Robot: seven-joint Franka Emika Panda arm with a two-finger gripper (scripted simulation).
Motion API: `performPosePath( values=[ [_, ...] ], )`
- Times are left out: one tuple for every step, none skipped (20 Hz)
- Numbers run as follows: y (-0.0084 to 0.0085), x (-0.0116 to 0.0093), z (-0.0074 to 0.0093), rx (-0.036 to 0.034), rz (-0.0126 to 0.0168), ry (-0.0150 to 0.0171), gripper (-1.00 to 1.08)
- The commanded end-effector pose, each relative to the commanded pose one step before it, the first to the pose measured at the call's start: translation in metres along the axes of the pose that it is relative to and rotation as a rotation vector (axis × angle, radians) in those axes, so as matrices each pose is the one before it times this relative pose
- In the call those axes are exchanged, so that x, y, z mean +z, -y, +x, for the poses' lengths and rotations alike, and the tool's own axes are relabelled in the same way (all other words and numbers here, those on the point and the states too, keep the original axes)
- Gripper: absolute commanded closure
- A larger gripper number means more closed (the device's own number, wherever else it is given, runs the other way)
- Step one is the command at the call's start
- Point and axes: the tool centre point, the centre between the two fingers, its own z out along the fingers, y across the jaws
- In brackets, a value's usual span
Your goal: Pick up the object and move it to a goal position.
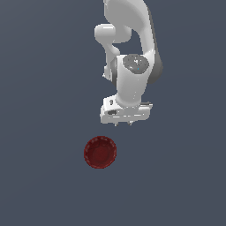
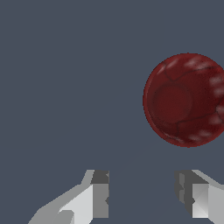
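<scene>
The object is a small dark red round shallow bowl (image 1: 100, 152) lying on the flat grey surface (image 1: 44, 132). My gripper (image 1: 123, 124) hangs from the white arm above the surface, beyond the bowl and a little toward the exterior view's right, not touching it. Only short fingertips show under the hand there. In the wrist view the bowl (image 2: 186, 99) lies off to one side of the gripper (image 2: 142, 194). Its two fingers (image 2: 100, 194) stand apart with nothing between them, so the gripper is open and empty.
The grey surface (image 2: 65, 87) fills both views with no other objects or edges in sight. The white arm (image 1: 132, 53) rises out of the exterior view at its top.
</scene>
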Motion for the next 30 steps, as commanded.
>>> performPosePath(
  values=[
    [-0.00210,0.00981,0.00381,-0.02996,-0.03106,0.02011,-0.20],
    [-0.00109,0.00461,0.00192,-0.01435,-0.01551,0.00950,-0.20],
    [-0.00118,0.00496,0.00206,-0.01543,-0.01700,0.01026,-0.20],
    [-0.00126,0.00531,0.00220,-0.01651,-0.01855,0.01103,-0.20],
    [-0.00133,0.00565,0.00234,-0.01758,-0.02017,0.01180,-0.20],
    [-0.00139,0.00599,0.00249,-0.01864,-0.02186,0.01257,-0.20],
    [-0.00144,0.00631,0.00263,-0.01970,-0.02362,0.01335,-0.20],
    [-0.00148,0.00661,0.00278,-0.02073,-0.02546,0.01413,-0.20],
    [-0.00145,0.00670,0.00285,-0.02117,-0.02663,0.01451,-0.20],
    [-0.00134,0.00634,0.00274,-0.02022,-0.02604,0.01393,-0.20],
    [-0.00120,0.00592,0.00261,-0.01907,-0.02510,0.01319,-0.20],
    [-0.00107,0.00549,0.00248,-0.01791,-0.02407,0.01245,-0.20],
    [-0.00095,0.00508,0.00235,-0.01677,-0.02298,0.01170,-0.20],
    [-0.00085,0.00467,0.00221,-0.01563,-0.02180,0.01094,-0.20],
    [-0.00074,0.00427,0.00208,-0.01451,-0.02058,0.01019,-0.20],
    [-0.00065,0.00388,0.00194,-0.01339,-0.01928,0.00943,-0.20],
    [-0.00056,0.00350,0.00180,-0.01227,-0.01793,0.00867,-0.20],
    [-0.00049,0.00314,0.00165,-0.01117,-0.01653,0.00790,-0.20],
    [-0.00041,0.00279,0.00151,-0.01008,-0.01511,0.00715,-0.20],
    [-0.00036,0.00246,0.00136,-0.00899,-0.01362,0.00639,-0.20],
    [-0.00030,0.00213,0.00121,-0.00792,-0.01210,0.00563,-0.20],
    [-0.00025,0.00182,0.00105,-0.00684,-0.01054,0.00487,-0.20],
    [-0.00020,0.00152,0.00090,-0.00578,-0.00898,0.00412,-0.20],
    [-0.00016,0.00123,0.00073,-0.00472,-0.00737,0.00337,-0.20],
    [-0.00011,0.00095,0.00058,-0.00368,-0.00578,0.00263,-0.20],
    [-0.00009,0.00067,0.00041,-0.00261,-0.00411,0.00186,-0.20],
    [-0.00004,0.00040,0.00025,-0.00158,-0.00250,0.00113,-0.20],
    [-0.00004,0.00014,0.00007,-0.00049,-0.00077,0.00035,-0.20],
    [0.00079,-0.00047,-0.00047,0.00236,0.00543,-0.00176,-0.20],
    [-0.00005,0.00052,-0.00001,0.00000,0.00000,0.00000,-0.20]
  ],
)
